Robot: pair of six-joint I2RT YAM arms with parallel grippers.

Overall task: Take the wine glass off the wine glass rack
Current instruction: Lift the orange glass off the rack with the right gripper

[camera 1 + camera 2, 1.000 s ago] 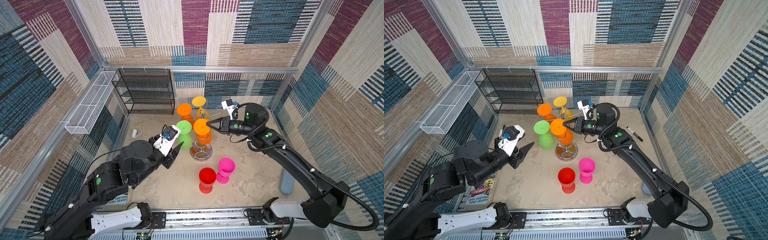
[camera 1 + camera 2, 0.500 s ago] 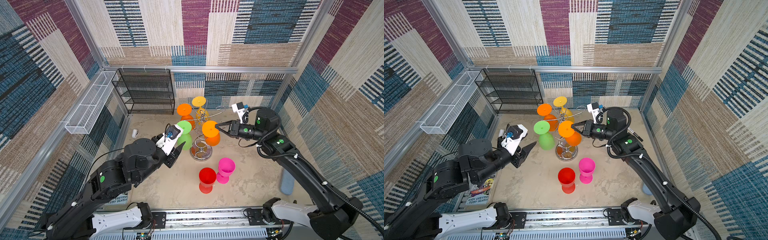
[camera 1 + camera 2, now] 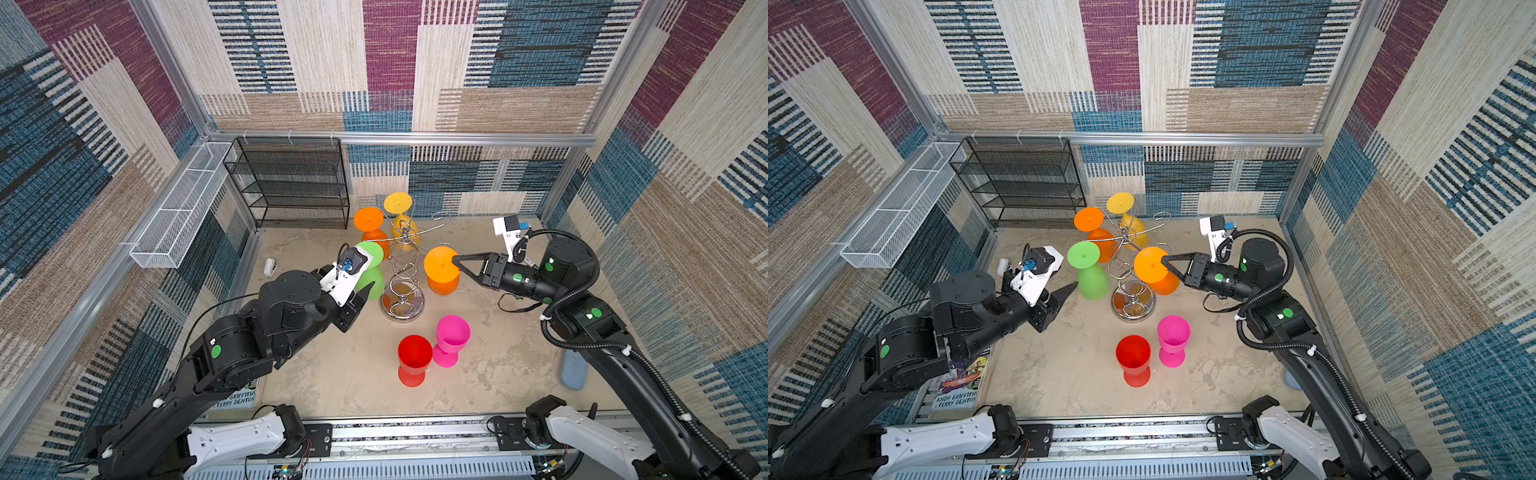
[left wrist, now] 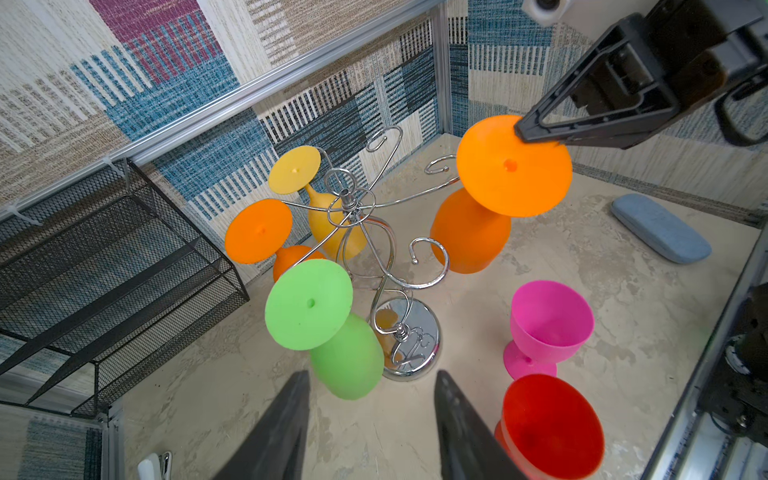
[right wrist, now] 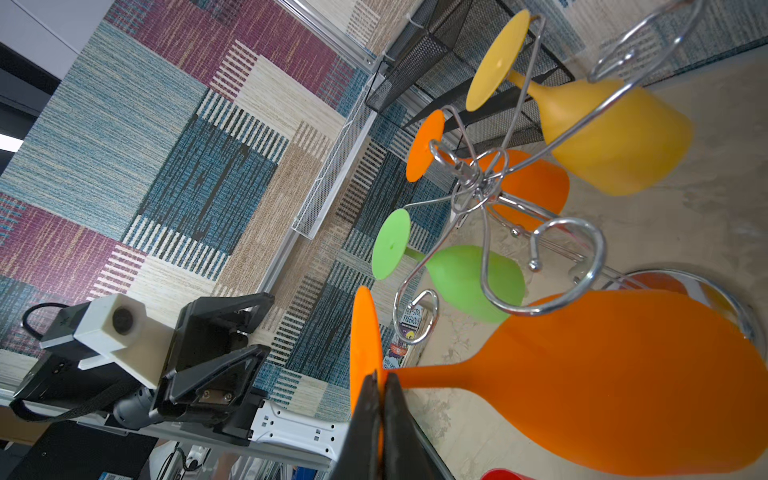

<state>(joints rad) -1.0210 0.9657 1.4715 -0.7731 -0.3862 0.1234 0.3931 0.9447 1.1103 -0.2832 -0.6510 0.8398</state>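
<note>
The chrome wine glass rack [image 3: 402,308] [image 3: 1133,309] [image 4: 420,353] [image 5: 473,178] stands mid-table. A green [image 3: 370,255], an orange [image 3: 368,218] and a yellow glass [image 3: 397,203] hang on it upside down. My right gripper [image 3: 455,261] [image 3: 1165,259] [image 4: 519,131] [image 5: 380,386] is shut on the foot rim of another orange wine glass [image 3: 440,266] [image 3: 1150,266] [image 4: 513,166] [image 5: 623,382]. That glass hangs upside down just right of the rack, its stem in none of the curled arms. My left gripper [image 3: 360,301] [image 3: 1065,299] [image 4: 372,376] is open and empty, well short of the green glass.
A red glass [image 3: 413,353] and a pink glass [image 3: 453,330] stand upright in front of the rack. A black mesh shelf unit [image 3: 291,183] and a white mesh basket [image 3: 178,208] are at the back left. A blue case [image 3: 574,370] lies right, a book [image 3: 957,390] front left.
My right gripper has drawn the orange wine glass to the right, from over the rack's stem to clear of its arms. The left gripper has edged toward the green glass.
</note>
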